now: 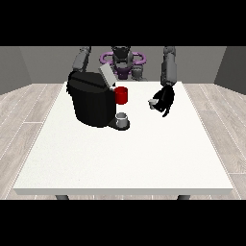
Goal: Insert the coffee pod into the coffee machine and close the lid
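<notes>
A black coffee machine (91, 102) stands on the white table (125, 149) at the left of the middle, its grey lid (107, 75) raised and tilted. A small grey cup (122, 119) sits on its front tray. The hand at the view's right (165, 100) hangs just above the table to the right of the machine, and its fingers curl round a small grey coffee pod (152, 102) at its left side. The hand at the view's left is hidden behind the machine; only its arm (81, 58) shows.
A red pod holder sticks out from the machine's right side, between the machine's body and the hand with the pod. The table's broad front part lies towards the camera.
</notes>
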{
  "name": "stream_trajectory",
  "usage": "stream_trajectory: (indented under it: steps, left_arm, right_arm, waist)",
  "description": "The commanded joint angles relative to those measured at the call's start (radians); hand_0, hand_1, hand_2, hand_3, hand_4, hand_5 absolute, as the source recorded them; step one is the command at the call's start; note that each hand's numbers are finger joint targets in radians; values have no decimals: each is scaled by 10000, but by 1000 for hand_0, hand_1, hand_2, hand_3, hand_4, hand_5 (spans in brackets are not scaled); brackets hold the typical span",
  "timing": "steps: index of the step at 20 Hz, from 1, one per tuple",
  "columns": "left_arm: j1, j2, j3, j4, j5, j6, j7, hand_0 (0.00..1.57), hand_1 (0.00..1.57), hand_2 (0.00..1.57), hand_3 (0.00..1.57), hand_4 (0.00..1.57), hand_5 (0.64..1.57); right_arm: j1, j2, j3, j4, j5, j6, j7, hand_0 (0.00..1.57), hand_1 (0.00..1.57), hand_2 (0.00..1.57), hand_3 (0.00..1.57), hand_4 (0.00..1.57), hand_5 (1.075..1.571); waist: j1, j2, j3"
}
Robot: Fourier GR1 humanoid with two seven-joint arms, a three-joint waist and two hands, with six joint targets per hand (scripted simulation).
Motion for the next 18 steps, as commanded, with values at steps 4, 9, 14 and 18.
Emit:
stream_trajectory:
  steps: [4,9,14,18]
  left_arm:
    - [413,-667,-12,123,-4,396,-1163,1529,1529,1514,1409,714,1571]
    - [279,-596,145,393,-94,362,-1784,1208,1208,1317,1330,680,1571]
    - [-136,-1276,349,436,227,-260,-902,1457,1457,1437,1348,571,1571]
    - [-1062,-966,405,192,138,-737,-578,1404,1404,1377,1284,602,1571]
  right_arm:
    - [738,-214,-253,534,-259,419,-563,0,0,0,0,392,1571]
    - [603,-284,-602,892,-637,523,-648,0,0,0,0,300,1571]
    - [671,-74,-165,989,-221,190,-178,0,0,0,0,283,1571]
    - [509,-278,-190,1322,-84,318,-674,0,0,0,0,262,1571]
  waist:
    - [184,-448,-86]
    - [385,-630,-84]
    - [415,-1368,-85]
    - [259,-1335,-83]
